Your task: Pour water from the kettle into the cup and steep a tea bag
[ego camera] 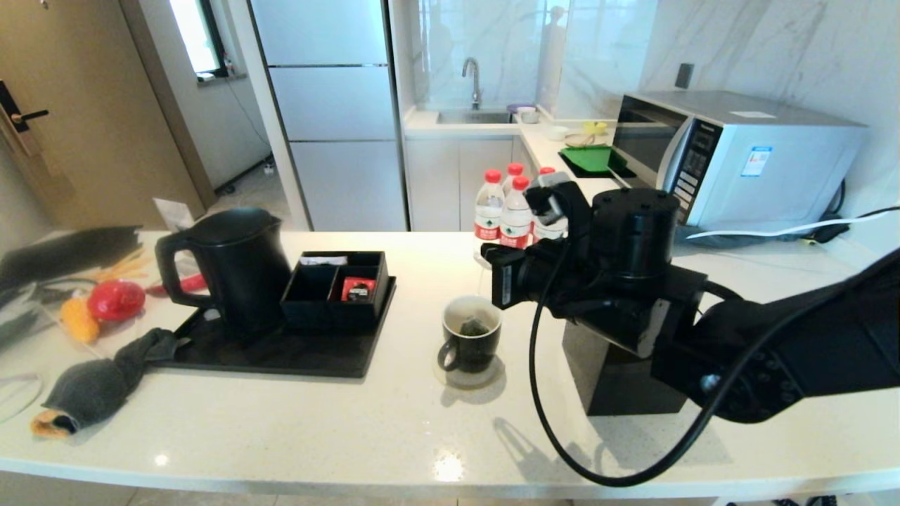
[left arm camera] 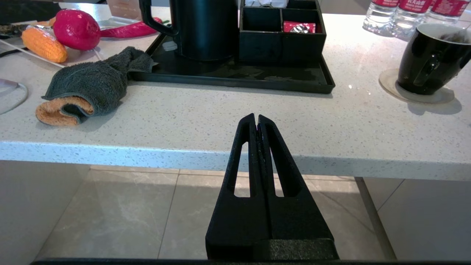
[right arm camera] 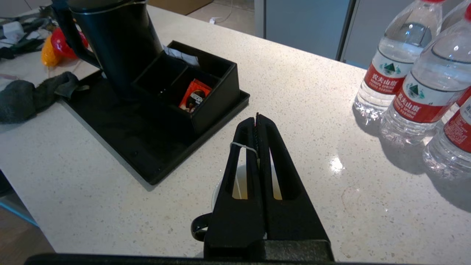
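- The right gripper (right arm camera: 257,118) hangs above the cup (ego camera: 470,342), jaws pressed together with the thin white string (right arm camera: 243,145) of the tea bag (ego camera: 474,327) pinched between them and looped over one finger.
- Down that string, the tea bag sits inside the cup, a dark lump against the white inside.
- The cup stands on a pale round coaster (ego camera: 472,380) about mid-worktop (ego camera: 394,422), its handle turned toward the front edge.
- Just behind the cup and toward the back edge stand the red-capped water bottles (ego camera: 515,211) in a tight cluster.
- To the cup's left lies the black tray (ego camera: 295,355), carrying the kettle (ego camera: 235,270) upright at its left end and the compartment box (ego camera: 337,289) touching the kettle's side; a red packet (ego camera: 358,289) lies in the box's front right compartment.
- A grey towel (ego camera: 105,379) touches the tray's left corner, near the worktop's front left.
- The left gripper (left arm camera: 257,121) is parked off the front edge, higher than the worktop, jaws closed on nothing.
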Robot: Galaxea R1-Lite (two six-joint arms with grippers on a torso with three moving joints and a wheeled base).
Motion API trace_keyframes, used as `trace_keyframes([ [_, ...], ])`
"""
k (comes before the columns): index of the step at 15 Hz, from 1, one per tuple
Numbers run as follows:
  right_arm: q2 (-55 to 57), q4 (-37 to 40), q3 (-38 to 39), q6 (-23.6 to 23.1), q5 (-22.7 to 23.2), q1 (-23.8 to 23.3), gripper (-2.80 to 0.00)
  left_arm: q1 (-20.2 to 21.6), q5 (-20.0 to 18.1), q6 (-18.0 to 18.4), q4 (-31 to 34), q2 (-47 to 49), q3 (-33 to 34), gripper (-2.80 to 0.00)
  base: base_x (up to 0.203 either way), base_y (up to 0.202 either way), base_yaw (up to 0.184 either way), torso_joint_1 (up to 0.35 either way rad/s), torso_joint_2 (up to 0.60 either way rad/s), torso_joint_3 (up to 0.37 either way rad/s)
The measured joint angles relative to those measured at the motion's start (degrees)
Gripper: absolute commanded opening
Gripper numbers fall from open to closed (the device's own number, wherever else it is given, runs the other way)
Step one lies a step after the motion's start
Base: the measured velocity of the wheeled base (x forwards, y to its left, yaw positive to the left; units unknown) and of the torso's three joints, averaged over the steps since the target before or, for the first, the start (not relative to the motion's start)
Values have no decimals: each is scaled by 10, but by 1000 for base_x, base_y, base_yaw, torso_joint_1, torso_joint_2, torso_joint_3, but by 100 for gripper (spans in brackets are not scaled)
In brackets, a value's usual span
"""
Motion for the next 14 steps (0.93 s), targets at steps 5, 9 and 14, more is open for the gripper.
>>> trace_keyframes([
  [5,-24,-2,3,0,-2,-6,-280,0,0,0,0,0,0,-280,0,0,0,0,0,0],
  [9,-32,-3,2,0,-16,-16,-280,0,0,0,0,0,0,-280,0,0,0,0,0,0],
  [14,-41,-2,8,1,-17,-22,-280,0,0,0,0,0,0,-280,0,0,0,0,0,0],
])
